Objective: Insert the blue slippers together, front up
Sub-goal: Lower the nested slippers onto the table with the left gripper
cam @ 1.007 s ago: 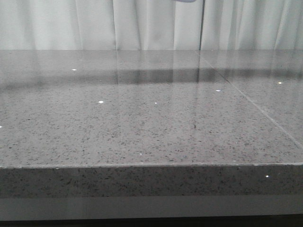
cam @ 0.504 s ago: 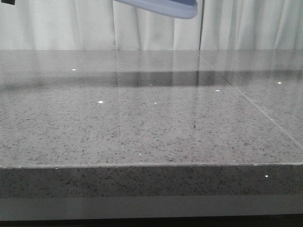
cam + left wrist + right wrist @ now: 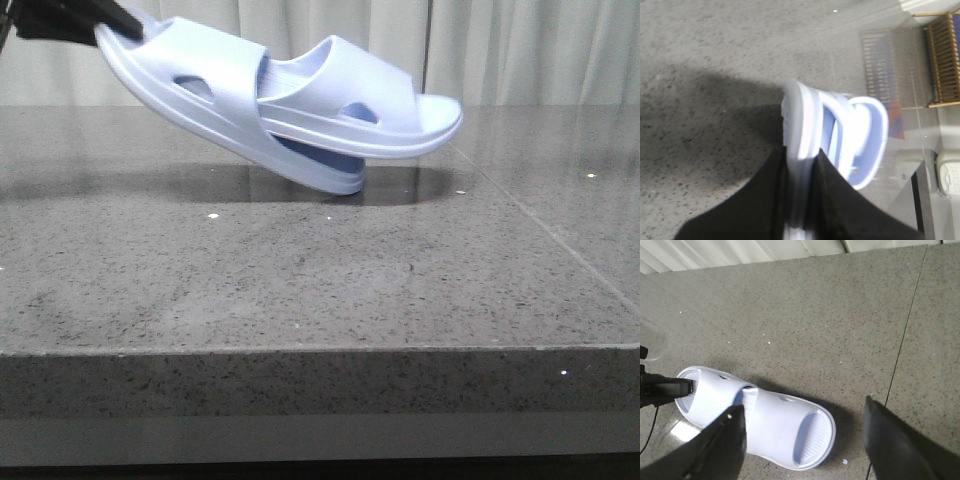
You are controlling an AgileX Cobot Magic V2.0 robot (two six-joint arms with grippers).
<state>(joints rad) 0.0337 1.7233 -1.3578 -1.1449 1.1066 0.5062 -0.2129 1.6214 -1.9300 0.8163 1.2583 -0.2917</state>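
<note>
**Q:** Where are the blue slippers (image 3: 290, 105), and who holds them?

**A:** They sit in the upper left and centre of the front view, nested one inside the other; my left pincer (image 3: 801, 167) is clamped on the toe end of the outer sole, at the top left corner of that view; the heel end dips toward the grey stone table (image 3: 320, 290) at frame centre, and I cannot tell whether it touches or only nears it.

**Q:** Which way does the pair run from the pincer?

**A:** The long axis runs away from my left fingers, from upper left down toward centre right in the front view; I judge that any setting down turns on lowering the toe end I hold; my right pincer (image 3: 802, 440) hangs above with its fingers wide apart, holding nothing, so the left arm is the nearer.

**Q:** What is hard to make out?

**A:** The left arm is cut off at the frame edge; in the left wrist view my dark fingers (image 3: 767, 200) hide the toe, and the blur hides the ridges.
</note>
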